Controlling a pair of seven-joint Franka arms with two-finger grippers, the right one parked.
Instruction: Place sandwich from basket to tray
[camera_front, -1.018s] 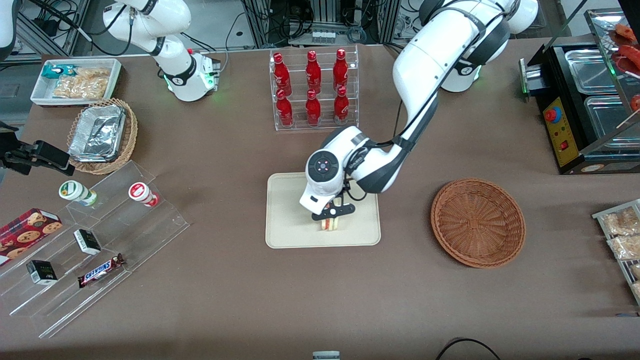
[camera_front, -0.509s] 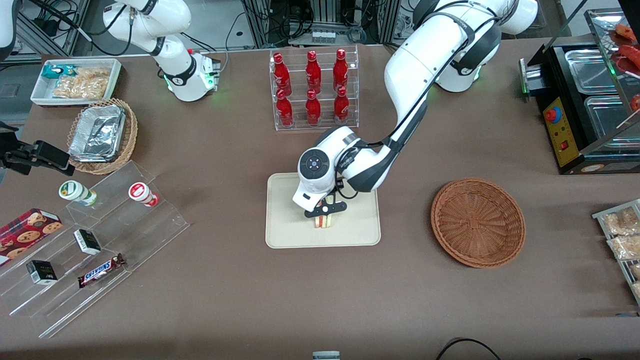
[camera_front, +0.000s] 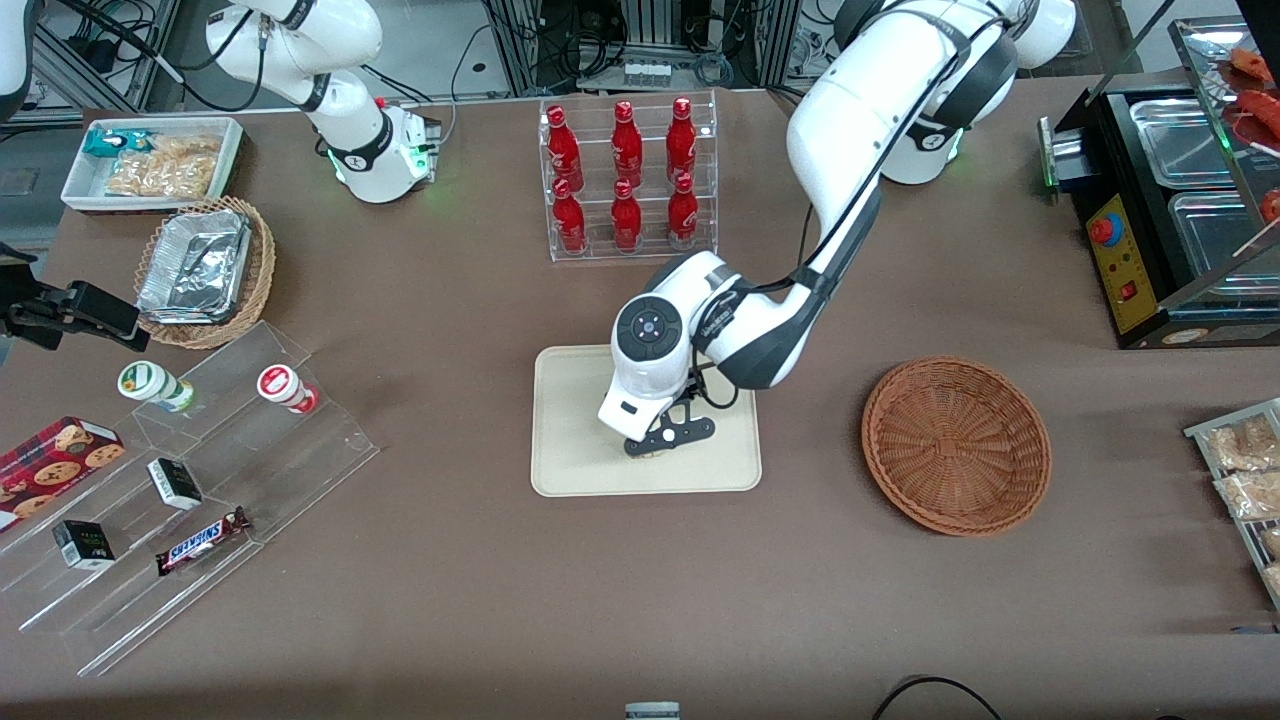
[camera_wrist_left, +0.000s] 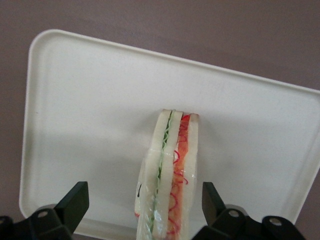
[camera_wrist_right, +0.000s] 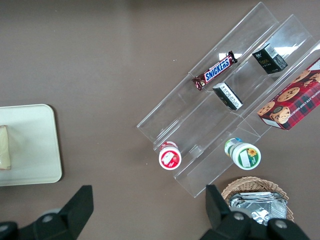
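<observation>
Since 2.3 s ago my gripper (camera_front: 668, 437) has let go of the sandwich (camera_wrist_left: 167, 175) and its 2 fingers (camera_wrist_left: 75, 204) now stand spread wide, 1 on each side of the wedge with a clear gap to the bread. I see the sandwich standing on edge on the tray (camera_front: 570, 465), directly under the gripper, which hides it from the front camera. Toward the working arm's end of the table, well apart from the tray, sits the basket (camera_front: 955, 445).
</observation>
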